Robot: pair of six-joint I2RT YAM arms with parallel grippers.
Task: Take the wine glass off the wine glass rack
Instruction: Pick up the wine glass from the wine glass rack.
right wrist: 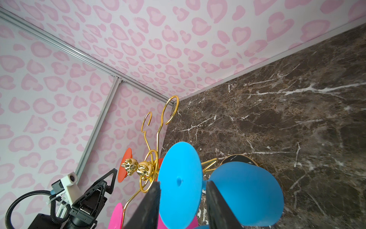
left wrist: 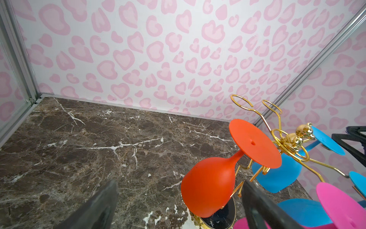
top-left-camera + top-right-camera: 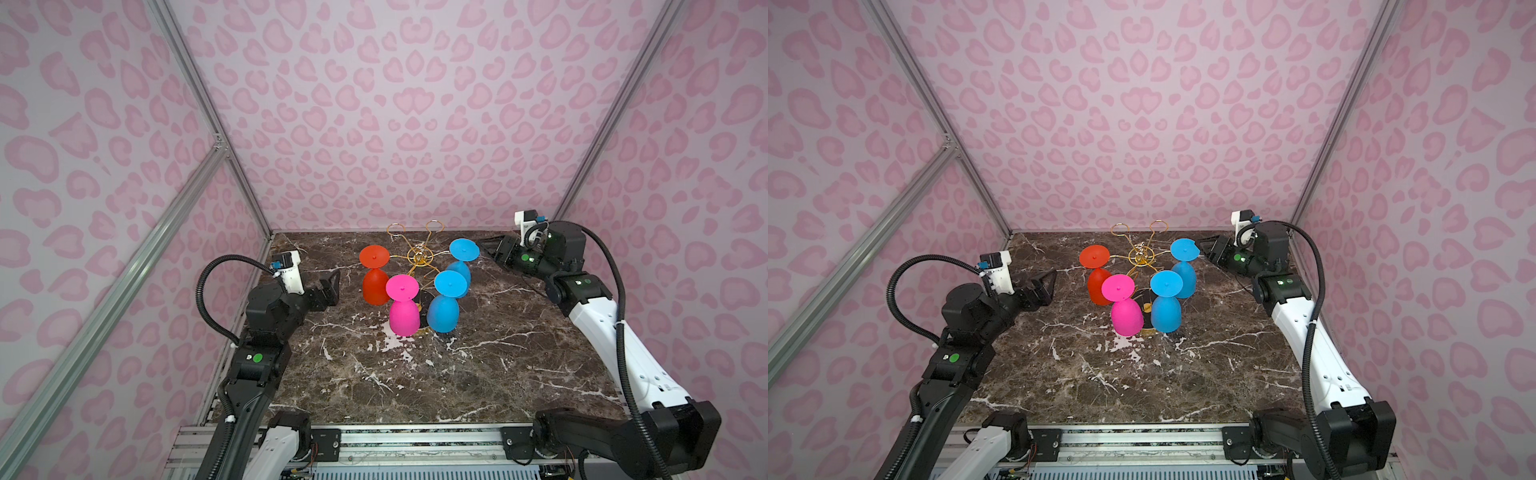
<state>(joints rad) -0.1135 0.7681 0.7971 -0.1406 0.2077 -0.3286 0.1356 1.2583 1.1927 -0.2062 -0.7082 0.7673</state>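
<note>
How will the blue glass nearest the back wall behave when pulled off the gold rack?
The blue glass looks matte and opaque, so probably plastic: light, not brittle. It hangs bowl-down from the thin gold rack, so it may swing when tugged. Laid down, its round bowl would likely roll.

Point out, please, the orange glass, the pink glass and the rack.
orange glass (image 3: 375, 289): a top view, bowl.
pink glass (image 3: 402, 287): a top view, foot.
rack (image 3: 420, 254): a top view, central hub.

One gold rack (image 3: 419, 254) with six arms carries four upside-down wine glasses: one red glass (image 3: 375, 286), one pink glass (image 3: 403, 316), and two blue, the front blue glass (image 3: 444, 311) and the right blue glass (image 3: 461, 270).
</note>
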